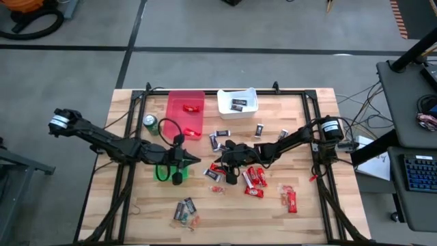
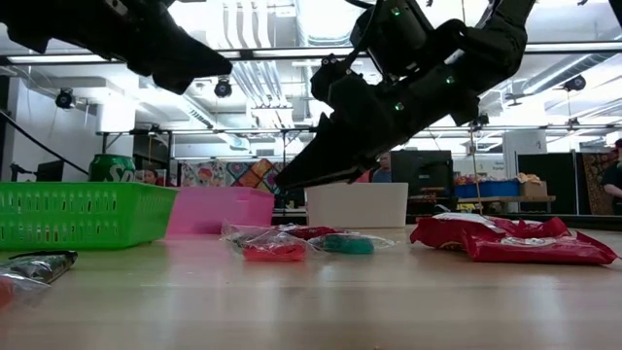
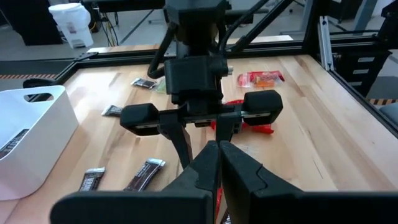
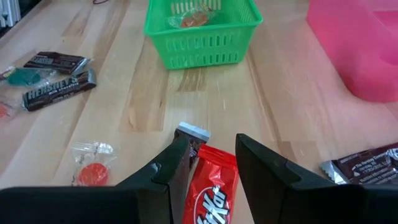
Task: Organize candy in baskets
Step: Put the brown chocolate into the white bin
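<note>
My right gripper [image 4: 211, 155] [image 1: 220, 164] sits mid-table, part open over a red-wrapped candy bar [image 4: 210, 186]. My left gripper [image 3: 217, 165] [image 1: 196, 159] hovers shut and holding nothing just left of it, above the green basket [image 1: 162, 172] [image 4: 202, 28], which holds one wrapped sweet [image 4: 189, 18]. The red basket [image 1: 186, 113] and the white basket [image 1: 237, 102] stand at the far edge. Two red bars lie in the red one and two dark bars [image 1: 238, 104] in the white one. A dark mini bar [image 4: 191, 132] lies on the table by the red bar's far end. My right gripper has its two fingers part open over the red bar's two long edges [image 4: 194, 171]. The fingers come from the table's right, slanting down, and lie along the bar. The bar's far end [image 4: 214, 152] reaches about as far as the fingertips. The low view shows the fingertips [image 2: 292, 180] well above the tabletop.
A green soda can [image 1: 150, 123] stands left of the red basket. Loose candy lies around: red bars [image 1: 254, 179] to the right, dark mini bars [image 1: 220, 133] [image 4: 56, 87], and small wrapped sweets [image 1: 186, 210] near the front edge. A metal frame [image 1: 321, 164] borders the tabletop.
</note>
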Controlling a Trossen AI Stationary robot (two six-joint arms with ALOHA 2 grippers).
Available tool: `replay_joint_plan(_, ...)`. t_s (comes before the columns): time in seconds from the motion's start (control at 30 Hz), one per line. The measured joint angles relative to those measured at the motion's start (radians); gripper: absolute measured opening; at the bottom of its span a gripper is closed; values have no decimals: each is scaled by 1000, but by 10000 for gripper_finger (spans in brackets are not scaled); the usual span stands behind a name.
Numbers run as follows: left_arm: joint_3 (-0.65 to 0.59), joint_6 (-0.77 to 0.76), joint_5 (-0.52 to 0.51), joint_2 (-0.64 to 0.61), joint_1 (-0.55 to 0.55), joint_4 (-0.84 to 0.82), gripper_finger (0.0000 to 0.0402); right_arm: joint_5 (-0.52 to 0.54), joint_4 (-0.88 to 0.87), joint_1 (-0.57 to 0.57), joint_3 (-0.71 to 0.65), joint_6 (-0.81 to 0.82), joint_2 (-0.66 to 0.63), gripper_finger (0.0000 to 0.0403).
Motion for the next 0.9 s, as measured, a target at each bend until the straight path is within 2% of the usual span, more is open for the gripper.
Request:
replay_joint_plan(0.37, 2, 0, 0, 93, 0, 57, 0, 0, -3, 0, 0, 0, 0, 123)
replay_joint_plan(0.63, 22, 11, 2, 48, 0, 58, 0, 0, -4, 0, 0, 0, 0, 123)
replay_joint_plan(0.8, -18, 4, 3, 27, 0, 62, 0, 0, -5, 0, 0, 0, 0, 123)
replay_joint_plan(0.9, -52, -8, 3, 36, 0, 136, 0, 0, -5, 0, 0, -1, 0, 123)
